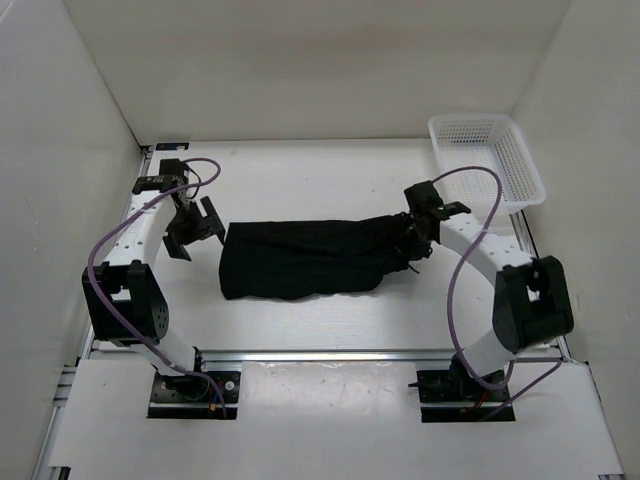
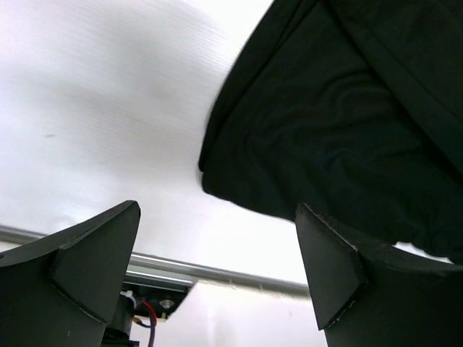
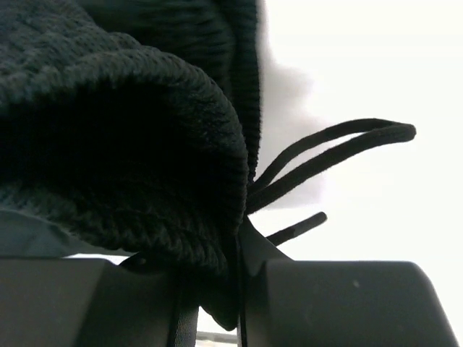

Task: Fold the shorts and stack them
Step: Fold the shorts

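The black shorts (image 1: pixel 305 258) lie folded lengthwise across the middle of the table. My right gripper (image 1: pixel 412 242) is shut on the shorts' ribbed waistband (image 3: pixel 130 144) at their right end, with the thin drawstring (image 3: pixel 340 144) hanging loose beside it. My left gripper (image 1: pixel 192 232) is open and empty, just left of the shorts' left end, not touching. In the left wrist view the shorts' hem (image 2: pixel 325 123) fills the upper right, and the gripper (image 2: pixel 217 282) stands wide open above the bare table.
A white plastic basket (image 1: pixel 487 158) stands at the back right corner. White walls enclose the table on three sides. A metal rail (image 1: pixel 320 355) runs along the near edge, also seen in the left wrist view (image 2: pixel 217 273).
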You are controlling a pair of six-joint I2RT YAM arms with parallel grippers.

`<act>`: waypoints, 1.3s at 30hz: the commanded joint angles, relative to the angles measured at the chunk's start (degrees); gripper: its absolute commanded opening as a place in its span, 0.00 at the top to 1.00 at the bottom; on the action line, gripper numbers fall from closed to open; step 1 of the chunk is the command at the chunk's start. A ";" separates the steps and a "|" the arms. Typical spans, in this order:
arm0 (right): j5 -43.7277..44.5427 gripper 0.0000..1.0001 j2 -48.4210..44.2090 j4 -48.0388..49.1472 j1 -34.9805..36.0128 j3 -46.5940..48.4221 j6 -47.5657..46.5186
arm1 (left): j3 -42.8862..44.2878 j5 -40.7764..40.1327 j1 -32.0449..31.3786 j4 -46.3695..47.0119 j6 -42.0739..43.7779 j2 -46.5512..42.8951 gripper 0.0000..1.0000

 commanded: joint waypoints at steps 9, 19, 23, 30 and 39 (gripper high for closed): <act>14.14 1.00 -9.71 -18.32 4.63 14.78 -13.23 | -7.46 10.81 -2.09 10.06 1.86 -1.28 0.44; 22.24 1.00 4.88 -28.97 19.75 36.65 -7.26 | -6.77 18.02 -3.93 15.53 -1.75 12.09 0.90; 22.76 1.00 12.86 -31.52 24.84 44.31 -4.62 | -6.76 18.02 -4.55 15.53 -2.27 14.11 0.90; 24.26 1.00 24.13 -34.60 30.65 57.85 -2.34 | -8.60 17.32 -4.55 15.53 -2.80 9.56 0.90; 9.87 0.15 35.84 -27.24 35.84 74.47 -7.86 | -10.37 14.24 -2.62 12.46 -3.42 4.27 0.90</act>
